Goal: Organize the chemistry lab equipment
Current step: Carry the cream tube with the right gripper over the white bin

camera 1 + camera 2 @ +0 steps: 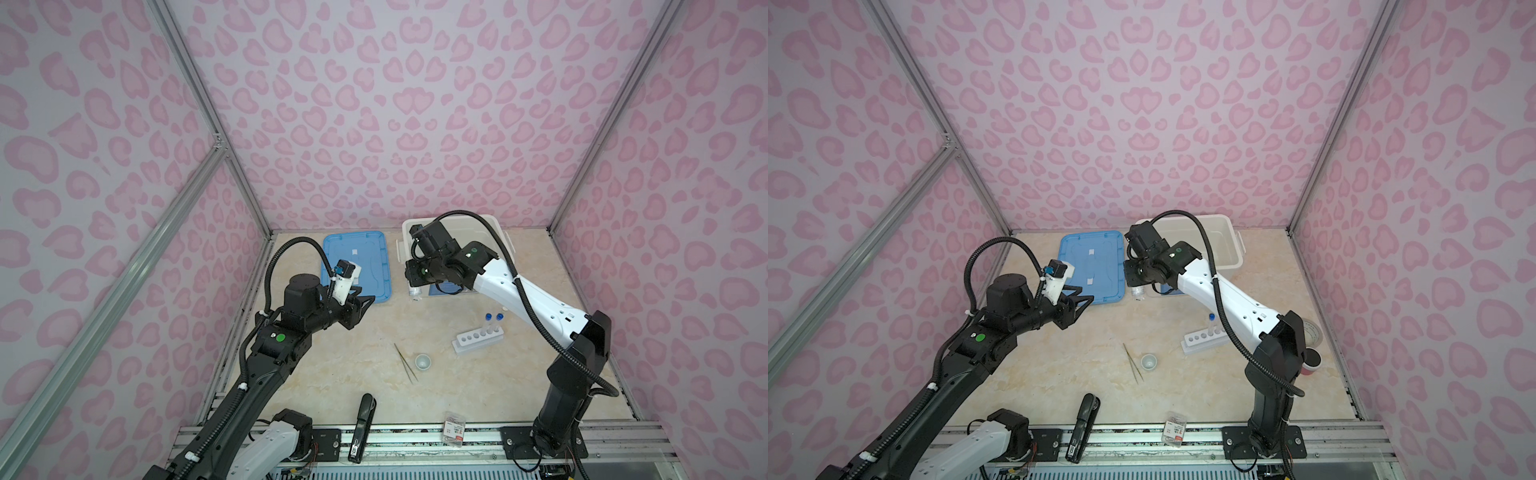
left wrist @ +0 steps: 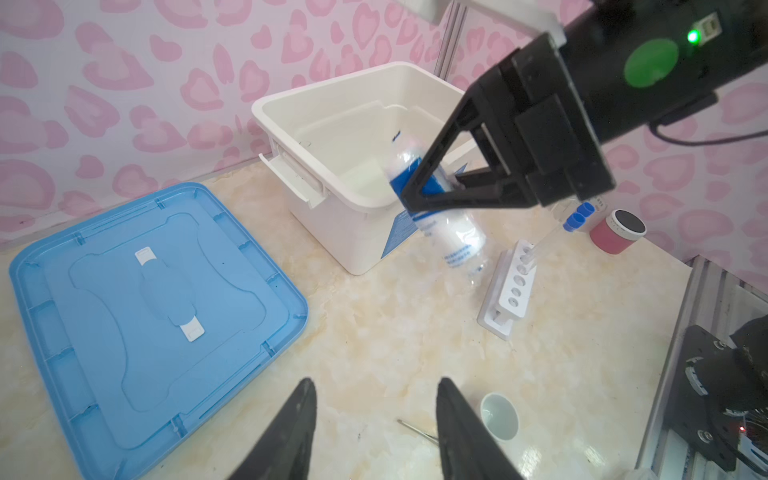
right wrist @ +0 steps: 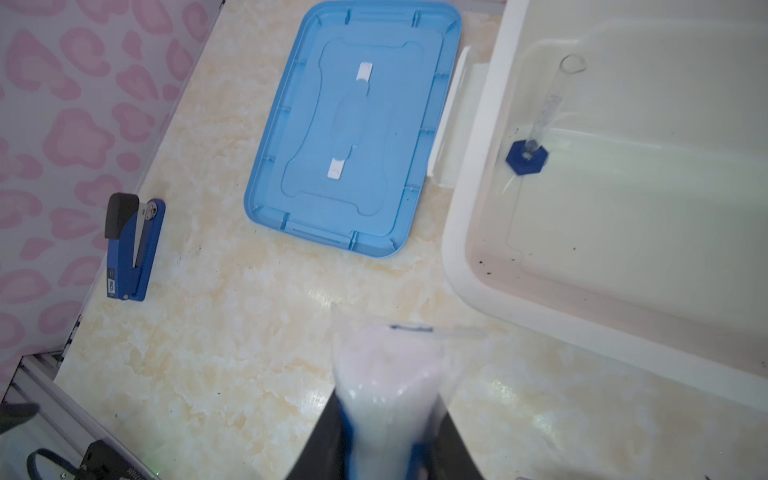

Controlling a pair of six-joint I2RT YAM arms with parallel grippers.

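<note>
Marble worktop (image 1: 332, 374), pink walls: right hand (image 2: 432, 191) pinched the bottle (image 2: 453, 237) just beside the bin's (image 2: 332, 199) near-left corner; the cylinder (image 3: 527, 156) already sat inside. Left hand (image 2: 376, 386) hung spread, empty. Rack (image 1: 478, 338), tubes (image 1: 492, 322), tweezers (image 1: 406, 362), cup (image 1: 423, 361) lay outside.

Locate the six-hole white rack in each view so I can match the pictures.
Top view: six-hole white rack on the table right of centre, right of the tiny white cup.
Top view: rack in the same place, its right end covered.
Left wrist: rack in view, near the white bin.
Right wrist: not in it.
Shared landmark: blue lid, seen in all four.
</note>
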